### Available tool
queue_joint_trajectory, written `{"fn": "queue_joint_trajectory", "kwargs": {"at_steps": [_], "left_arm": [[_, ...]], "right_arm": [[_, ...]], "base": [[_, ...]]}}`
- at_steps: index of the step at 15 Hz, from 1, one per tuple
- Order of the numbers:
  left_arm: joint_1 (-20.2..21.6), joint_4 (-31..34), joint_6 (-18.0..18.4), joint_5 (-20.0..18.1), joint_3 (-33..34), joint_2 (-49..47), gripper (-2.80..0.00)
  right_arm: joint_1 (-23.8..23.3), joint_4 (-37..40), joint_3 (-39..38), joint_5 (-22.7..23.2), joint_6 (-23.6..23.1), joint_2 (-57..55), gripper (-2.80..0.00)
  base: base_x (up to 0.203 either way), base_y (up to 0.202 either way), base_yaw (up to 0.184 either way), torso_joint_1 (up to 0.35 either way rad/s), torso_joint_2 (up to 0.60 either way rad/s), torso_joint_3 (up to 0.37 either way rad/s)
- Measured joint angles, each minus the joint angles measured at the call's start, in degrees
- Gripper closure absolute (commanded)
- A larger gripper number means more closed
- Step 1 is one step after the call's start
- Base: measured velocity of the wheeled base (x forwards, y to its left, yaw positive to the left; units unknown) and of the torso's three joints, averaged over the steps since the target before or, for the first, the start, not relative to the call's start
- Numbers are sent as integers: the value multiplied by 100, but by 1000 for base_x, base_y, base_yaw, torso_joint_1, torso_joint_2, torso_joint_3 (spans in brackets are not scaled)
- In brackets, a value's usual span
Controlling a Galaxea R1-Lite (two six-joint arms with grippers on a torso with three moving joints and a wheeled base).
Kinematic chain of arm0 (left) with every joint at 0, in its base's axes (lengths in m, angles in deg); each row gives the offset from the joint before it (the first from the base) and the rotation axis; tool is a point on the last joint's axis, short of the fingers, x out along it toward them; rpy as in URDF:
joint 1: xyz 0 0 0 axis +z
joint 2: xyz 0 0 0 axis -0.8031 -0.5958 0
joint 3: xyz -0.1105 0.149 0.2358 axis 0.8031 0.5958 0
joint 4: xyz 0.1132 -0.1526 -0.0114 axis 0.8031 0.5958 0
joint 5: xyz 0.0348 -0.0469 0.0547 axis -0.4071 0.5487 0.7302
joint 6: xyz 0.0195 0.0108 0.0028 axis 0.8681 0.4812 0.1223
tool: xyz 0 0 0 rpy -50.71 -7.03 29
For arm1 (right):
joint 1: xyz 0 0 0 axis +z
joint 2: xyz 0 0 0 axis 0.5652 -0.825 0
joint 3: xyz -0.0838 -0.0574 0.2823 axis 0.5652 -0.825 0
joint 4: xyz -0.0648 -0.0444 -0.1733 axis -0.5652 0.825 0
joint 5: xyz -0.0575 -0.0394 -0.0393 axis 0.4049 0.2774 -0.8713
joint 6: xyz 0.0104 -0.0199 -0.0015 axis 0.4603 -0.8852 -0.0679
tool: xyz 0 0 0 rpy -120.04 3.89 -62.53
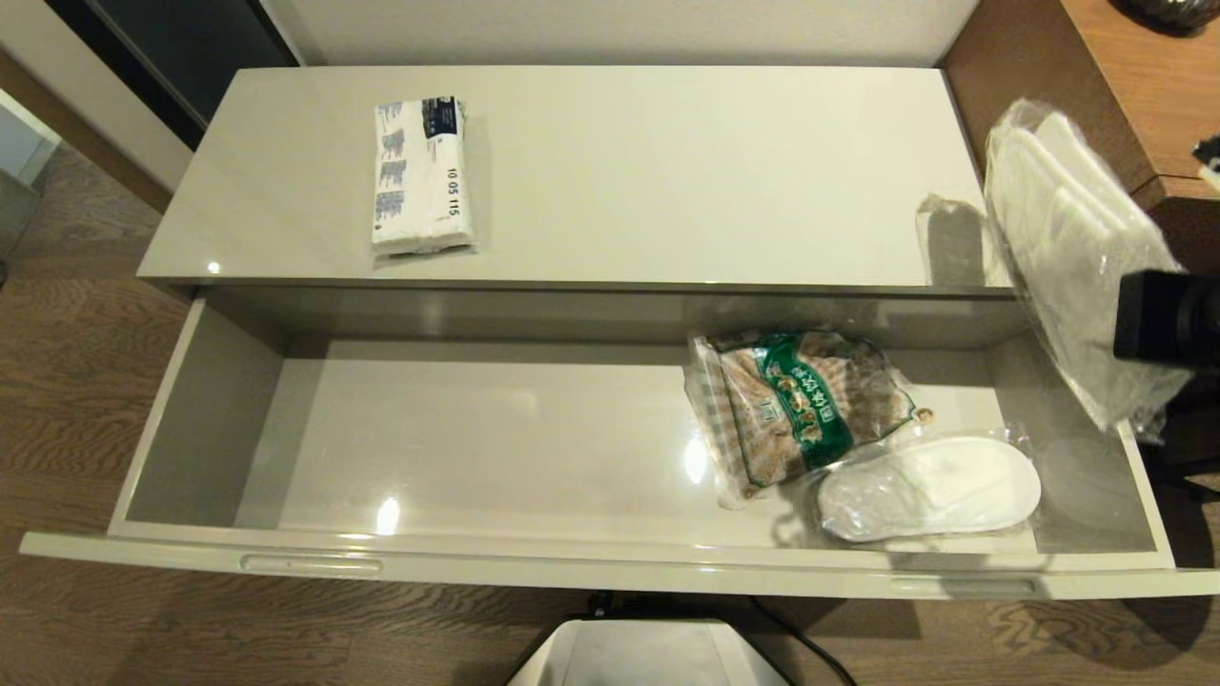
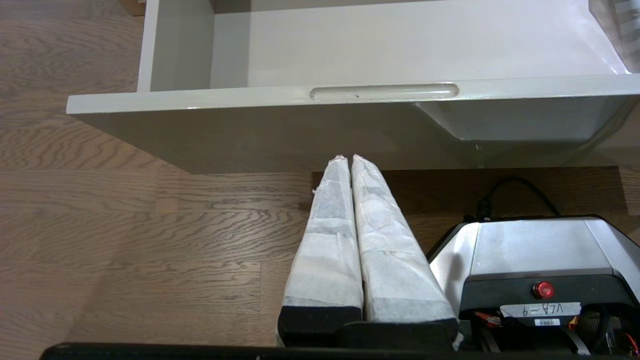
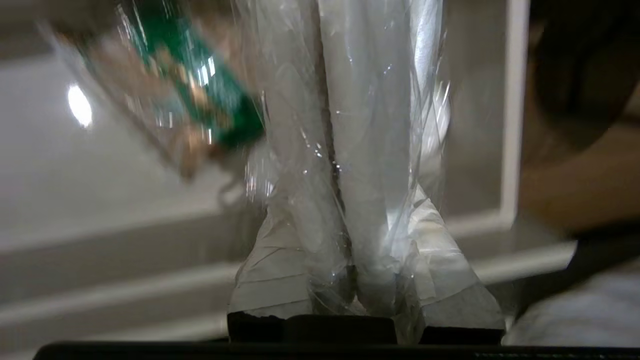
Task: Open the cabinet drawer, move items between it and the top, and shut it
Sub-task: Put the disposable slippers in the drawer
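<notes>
Down below the pulled-out drawer's (image 1: 610, 562) face rim, the left gripper (image 2: 349, 159) hangs parked over the wood floor, its padded fingers pressed together with nothing between them. On the cabinet top (image 1: 667, 171), toward its left end and with its near end close to the front edge, lies the flat white pack (image 1: 421, 177) with blue print. Inside the drawer, near its right end, a green-labelled snack bag (image 1: 796, 405) rests beside a wrapped single slipper (image 1: 929, 488) at the front wall. Further right, above the top's right front corner, the right gripper (image 3: 350, 280) is clamped on the plastic-wrapped slippers (image 1: 1077, 257), held aloft, tilted.
</notes>
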State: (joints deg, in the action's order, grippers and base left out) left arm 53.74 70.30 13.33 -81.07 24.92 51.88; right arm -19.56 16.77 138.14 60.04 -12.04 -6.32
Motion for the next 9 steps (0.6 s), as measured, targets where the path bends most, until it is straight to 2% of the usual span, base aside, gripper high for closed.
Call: {"fn": "queue_joint_trajectory", "kwargs": {"at_steps": [2, 4, 7, 9], "left_arm": [[0, 1, 4, -2, 0, 0, 0], [0, 2, 1, 0, 0, 0, 0], [2, 0, 1, 0, 0, 0, 0], [2, 0, 0, -2, 0, 0, 0]], "right_arm": [[2, 28, -977, 312, 500, 367, 0], [0, 6, -1915, 639, 477, 736, 0], [0, -326, -2475, 793, -424, 1091, 0], [-2, -635, -2525, 810, -1416, 1140, 0]], "base": [[0, 0, 0, 0, 0, 0], [0, 0, 0, 0, 0, 0], [0, 0, 0, 0, 0, 0], [0, 0, 0, 0, 0, 0]]}}
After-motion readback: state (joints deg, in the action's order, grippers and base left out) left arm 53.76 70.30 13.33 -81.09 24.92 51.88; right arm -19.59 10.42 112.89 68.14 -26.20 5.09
